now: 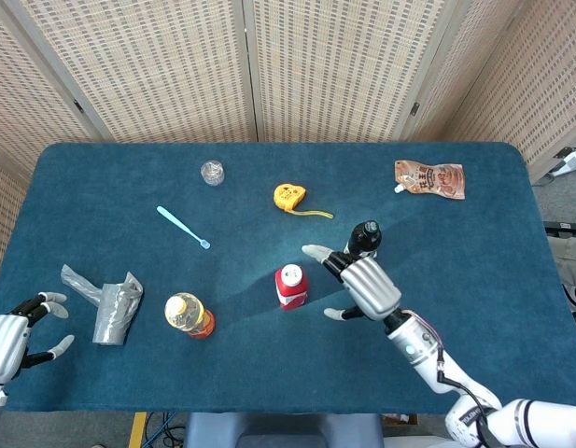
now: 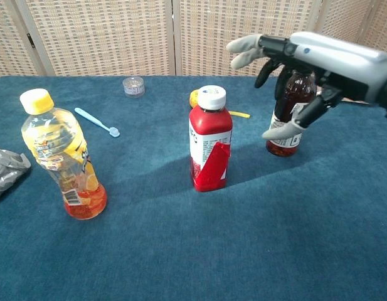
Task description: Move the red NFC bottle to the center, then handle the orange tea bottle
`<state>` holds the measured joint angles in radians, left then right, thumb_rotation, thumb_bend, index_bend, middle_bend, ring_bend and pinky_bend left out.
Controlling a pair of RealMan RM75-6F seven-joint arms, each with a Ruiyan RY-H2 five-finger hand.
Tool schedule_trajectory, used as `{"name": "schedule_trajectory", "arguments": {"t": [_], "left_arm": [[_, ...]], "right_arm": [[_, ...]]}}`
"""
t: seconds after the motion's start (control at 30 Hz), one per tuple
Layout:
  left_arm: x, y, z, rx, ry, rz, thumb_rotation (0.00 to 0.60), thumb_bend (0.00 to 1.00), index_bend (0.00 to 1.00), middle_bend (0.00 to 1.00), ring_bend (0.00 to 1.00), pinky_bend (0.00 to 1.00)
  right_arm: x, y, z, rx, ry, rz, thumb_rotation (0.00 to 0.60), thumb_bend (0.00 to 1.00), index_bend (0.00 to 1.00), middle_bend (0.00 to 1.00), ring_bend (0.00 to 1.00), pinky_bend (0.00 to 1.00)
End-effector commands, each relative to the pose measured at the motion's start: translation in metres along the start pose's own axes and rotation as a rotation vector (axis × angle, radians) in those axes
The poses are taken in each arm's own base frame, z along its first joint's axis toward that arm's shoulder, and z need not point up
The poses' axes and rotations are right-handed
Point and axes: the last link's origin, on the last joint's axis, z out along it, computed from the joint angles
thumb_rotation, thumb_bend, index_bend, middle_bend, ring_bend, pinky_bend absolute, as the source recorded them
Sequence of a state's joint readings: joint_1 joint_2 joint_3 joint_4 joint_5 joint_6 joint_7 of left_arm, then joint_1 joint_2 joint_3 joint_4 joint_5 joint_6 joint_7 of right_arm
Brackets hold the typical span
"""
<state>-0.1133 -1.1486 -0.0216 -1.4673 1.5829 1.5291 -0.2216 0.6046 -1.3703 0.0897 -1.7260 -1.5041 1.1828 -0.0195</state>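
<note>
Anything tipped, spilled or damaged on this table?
Nothing spilled. The orange tea bottle and the red NFC bottle stand upright. A crumpled grey bag lies at the table's left.

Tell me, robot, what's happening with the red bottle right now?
Both hands open: right hand, left hand. Red bottle upright, unheld. Orange tea bottle untouched, nothing in the way.

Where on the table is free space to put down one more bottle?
Free: the far right, below the snack pouch, and the far left corner beyond the toothbrush. Crowded: around the red NFC bottle, where the right hand and dark bottle are.
</note>
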Motion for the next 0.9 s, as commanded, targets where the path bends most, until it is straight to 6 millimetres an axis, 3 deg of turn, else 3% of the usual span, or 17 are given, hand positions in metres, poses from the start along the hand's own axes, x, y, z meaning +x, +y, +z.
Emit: {"name": "schedule_trajectory", "arguments": {"t": [0.03, 0.3, 0.6, 0.9], "left_arm": [[0.0, 0.0, 0.0, 0.002, 0.0, 0.001, 0.6, 0.17, 0.48, 0.34, 0.4, 0.66], [-0.002, 0.0, 0.002, 0.002, -0.004, 0.003, 0.6, 0.17, 0.48, 0.34, 0.4, 0.66], [-0.002, 0.005, 0.009, -0.018, -0.005, 0.002, 0.6, 0.17, 0.44, 0.34, 0.4, 0.66], [-0.011, 0.025, 0.018, -0.066, -0.039, -0.1, 0.6, 0.17, 0.39, 0.34, 0.4, 0.66]], "right_arm": [[0.01, 0.003, -0.02, -0.026, 0.01, -0.045, 0.6, 0.0, 0.11, 0.16, 0.27, 0.43], [0.034, 0.014, -0.076, -0.074, 0.035, -0.26, 0.6, 0.04, 0.11, 0.22, 0.27, 0.42], [0.046, 0.031, -0.135, -0.138, 0.051, -0.26, 0.6, 0.05, 0.19, 0.28, 0.27, 0.42], [0.055, 0.036, -0.174, -0.163, 0.097, -0.238, 0.6, 0.05, 0.22, 0.29, 0.27, 0.42]]}}
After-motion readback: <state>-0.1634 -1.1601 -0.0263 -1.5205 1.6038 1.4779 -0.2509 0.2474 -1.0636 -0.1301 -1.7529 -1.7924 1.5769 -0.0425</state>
